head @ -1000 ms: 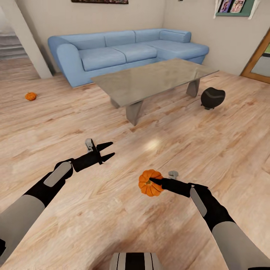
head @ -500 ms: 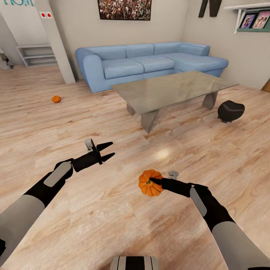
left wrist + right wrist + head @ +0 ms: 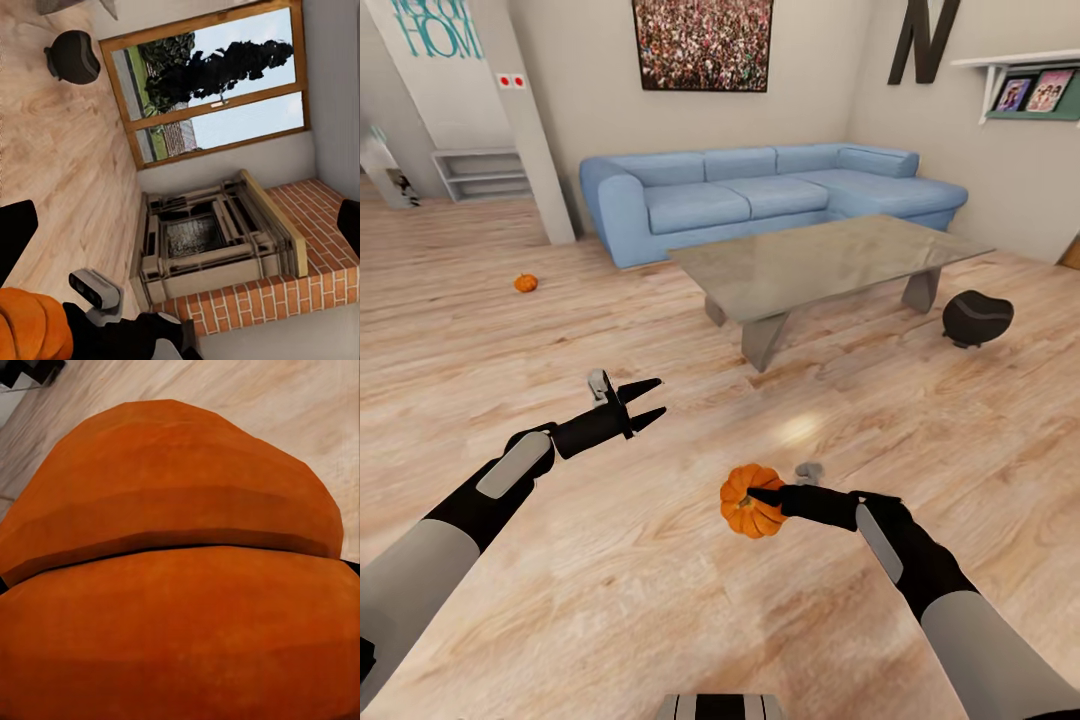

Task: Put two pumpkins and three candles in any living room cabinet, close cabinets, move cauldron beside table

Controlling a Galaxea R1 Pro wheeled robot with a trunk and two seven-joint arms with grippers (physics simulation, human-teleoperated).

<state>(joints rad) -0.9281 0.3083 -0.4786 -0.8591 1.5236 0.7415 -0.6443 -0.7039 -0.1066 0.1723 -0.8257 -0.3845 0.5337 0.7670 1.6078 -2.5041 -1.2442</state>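
Far beyond the left claw [image 3: 648, 402], on the wall at the left edge of the head view, teal lettering [image 3: 428, 28] reads "HOM", its end cut off by a white pillar [image 3: 538, 140]. The left claw hangs above the wood floor [image 3: 660, 620] with its two dark fingers spread apart and nothing between them. A small pumpkin [image 3: 525, 283] lies on the floor well beyond it, near the pillar; its stem is too small to make out. Further right hangs a crowd picture [image 3: 703, 44], and under it stands the blue sofa [image 3: 760, 195]. The grey coffee table [image 3: 830, 258] stands just in front of the sofa, well beyond both claws. A big dark letter "N" [image 3: 926, 38] is cut off at the top. The right claw [image 3: 753, 497] is clamped on the second pumpkin [image 3: 750, 502], held above the floor; in the right wrist view its orange ribs [image 3: 180, 585] hide the fingers. The cauldron [image 3: 977, 318] sits on the floor close to the coffee table's right end, far from the right claw; the left wrist view shows it [image 3: 73, 55] near glass doors [image 3: 217, 82] and a brick fireplace [image 3: 247, 247].
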